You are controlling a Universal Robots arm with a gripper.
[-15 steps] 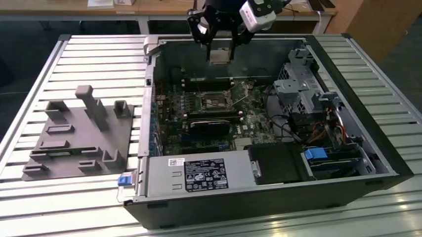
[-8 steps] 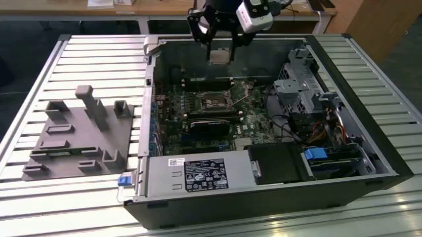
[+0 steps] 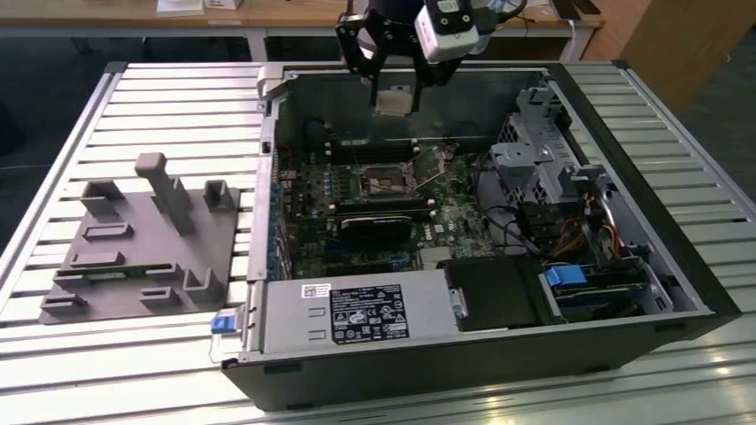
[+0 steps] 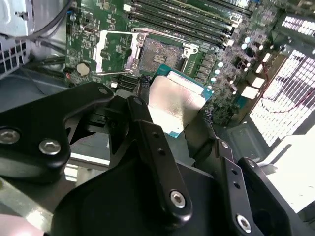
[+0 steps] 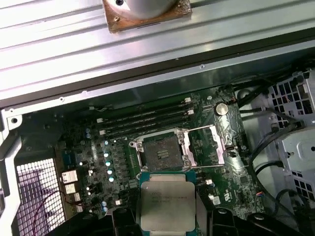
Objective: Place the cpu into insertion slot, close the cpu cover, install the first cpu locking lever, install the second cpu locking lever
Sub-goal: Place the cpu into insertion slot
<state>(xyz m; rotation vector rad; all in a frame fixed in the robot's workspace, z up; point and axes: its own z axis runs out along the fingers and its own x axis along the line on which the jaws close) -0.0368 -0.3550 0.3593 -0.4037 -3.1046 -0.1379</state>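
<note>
On the slatted worktop (image 3: 177, 97), a grey fixture (image 3: 142, 239) lies at the exterior view's left, and the open computer case (image 3: 473, 372) is to its right. Over the case the gripper (image 3: 394, 99) is grasping the cpu (image 3: 394, 104), well apart from the uncovered insertion slot (image 5: 161, 152). The cpu cover (image 5: 209, 145) is folded open beside the slot.

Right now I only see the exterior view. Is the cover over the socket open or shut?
Observer: Open. In the first wrist view the cover lies flipped back beside the socket.
Operator: Anything in the socket?
Observer: Nothing; in that view its dark centre is bare.
Operator: How is the chip held?
Observer: In the second wrist view the claw pinches the chip by two opposite edges, metal face showing.
</note>
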